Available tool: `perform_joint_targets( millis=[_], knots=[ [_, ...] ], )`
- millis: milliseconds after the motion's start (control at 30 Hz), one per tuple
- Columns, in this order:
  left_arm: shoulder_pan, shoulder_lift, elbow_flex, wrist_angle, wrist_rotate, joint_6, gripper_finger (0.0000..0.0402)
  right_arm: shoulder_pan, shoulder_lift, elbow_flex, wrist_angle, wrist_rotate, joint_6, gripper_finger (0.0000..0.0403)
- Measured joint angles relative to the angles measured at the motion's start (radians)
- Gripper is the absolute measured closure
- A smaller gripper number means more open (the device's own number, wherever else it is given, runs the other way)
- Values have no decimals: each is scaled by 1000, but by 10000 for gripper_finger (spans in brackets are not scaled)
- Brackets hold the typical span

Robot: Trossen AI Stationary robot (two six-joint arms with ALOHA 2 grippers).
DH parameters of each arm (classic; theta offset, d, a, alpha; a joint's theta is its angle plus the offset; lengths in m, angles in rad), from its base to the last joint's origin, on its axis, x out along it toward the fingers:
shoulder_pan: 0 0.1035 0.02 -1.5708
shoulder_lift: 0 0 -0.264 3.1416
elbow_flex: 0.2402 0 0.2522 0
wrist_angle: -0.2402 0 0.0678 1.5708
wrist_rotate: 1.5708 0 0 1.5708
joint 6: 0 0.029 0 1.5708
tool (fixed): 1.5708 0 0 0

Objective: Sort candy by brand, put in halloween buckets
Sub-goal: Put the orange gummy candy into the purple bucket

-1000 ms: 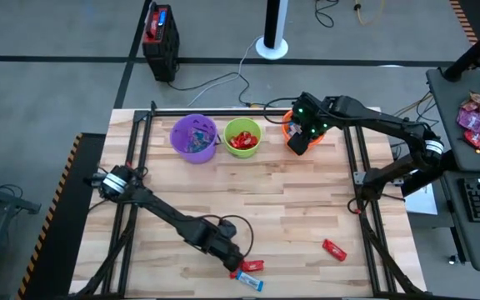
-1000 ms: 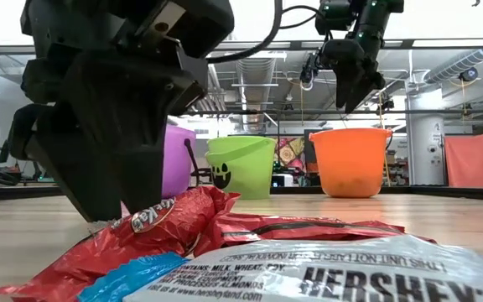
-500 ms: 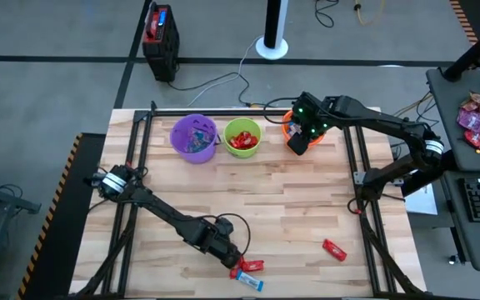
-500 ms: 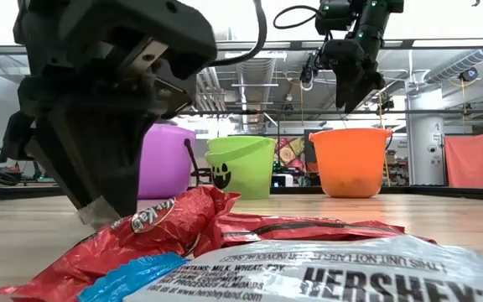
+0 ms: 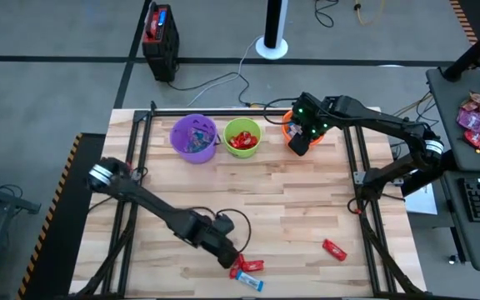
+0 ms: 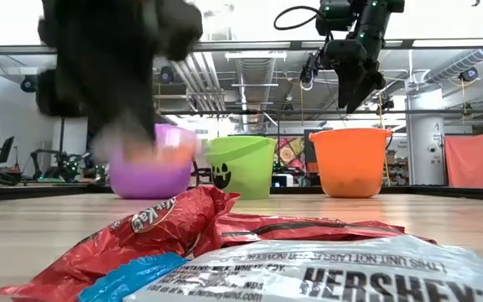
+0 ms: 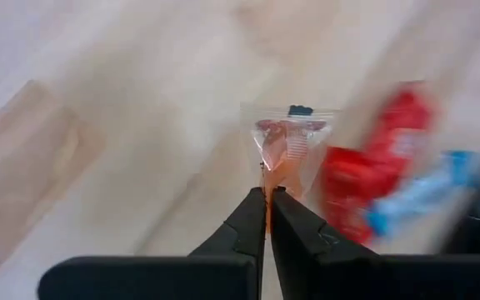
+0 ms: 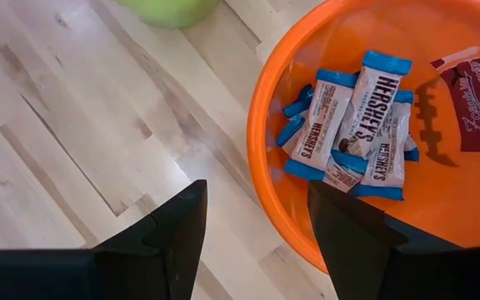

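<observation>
A small clear-wrapped candy (image 7: 288, 143) hangs pinched in the left hand (image 7: 267, 198), its fingers pressed together, just above the desk (image 5: 290, 208) near its front edge. The right hand (image 8: 252, 229) hovers half open over the orange bucket (image 8: 465, 192).

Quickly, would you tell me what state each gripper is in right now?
Left gripper: shut on a small clear-wrapped candy.
Right gripper: open, empty, above the orange bucket.

Pale matt wood table (image 5: 290, 208), glossy plastic orange bucket (image 8: 307, 50), shiny crinkled red wrapper (image 6: 149, 226).
</observation>
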Motion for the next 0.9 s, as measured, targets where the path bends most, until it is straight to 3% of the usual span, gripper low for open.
perform_joint_targets(
  millis=[233, 367, 433, 533, 633, 900],
  knots=[
    [26, -175, 2, -71, -45, 32, 401, 0, 0, 0, 0, 0, -6, 202],
    [88, -284, 3, -269, -56, 6, 402, 0, 0, 0, 1, 0, -5, 202],
    [146, -354, 20, -363, -118, 5, 402, 0, 0, 0, 3, -1, 13, 202],
    [277, -446, 40, -475, -207, 76, 401, 3, 0, 0, 5, 0, 39, 202],
    [453, -518, 38, -533, -219, 228, 401, 13, 0, 0, 5, -2, 69, 202],
    [955, -567, 30, -560, -116, 674, 401, 91, -1, 0, 6, -2, 190, 202]
  ],
)
